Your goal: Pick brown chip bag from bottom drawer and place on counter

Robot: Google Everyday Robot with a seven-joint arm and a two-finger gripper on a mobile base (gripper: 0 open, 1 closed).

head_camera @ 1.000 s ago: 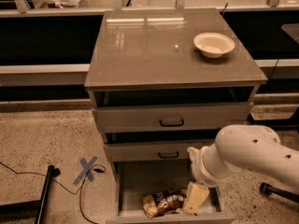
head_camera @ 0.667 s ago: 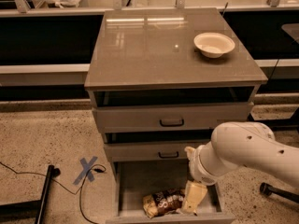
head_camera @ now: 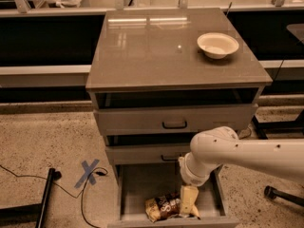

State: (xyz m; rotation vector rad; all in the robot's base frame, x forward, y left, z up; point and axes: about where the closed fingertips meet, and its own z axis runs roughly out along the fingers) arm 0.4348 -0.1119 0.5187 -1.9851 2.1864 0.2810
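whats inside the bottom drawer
The brown chip bag lies near the front of the bottom drawer. The end effector is down over one end of it, hiding that part.

One camera looked down from high in front of the counter (head_camera: pixel 152 51), facing the drawer fronts (head_camera: pixel 142 120) from fairly near; the gripper (head_camera: pixel 188 201) sat low in its frame, inside the open bottom drawer (head_camera: pixel 142 184).

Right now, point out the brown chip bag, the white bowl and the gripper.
brown chip bag (head_camera: pixel 164 206): camera view, its dark middle.
white bowl (head_camera: pixel 217 45): camera view, its inside.
gripper (head_camera: pixel 188 201): camera view, its tip, in the bottom drawer (head_camera: pixel 142 184) at the bag's right end.
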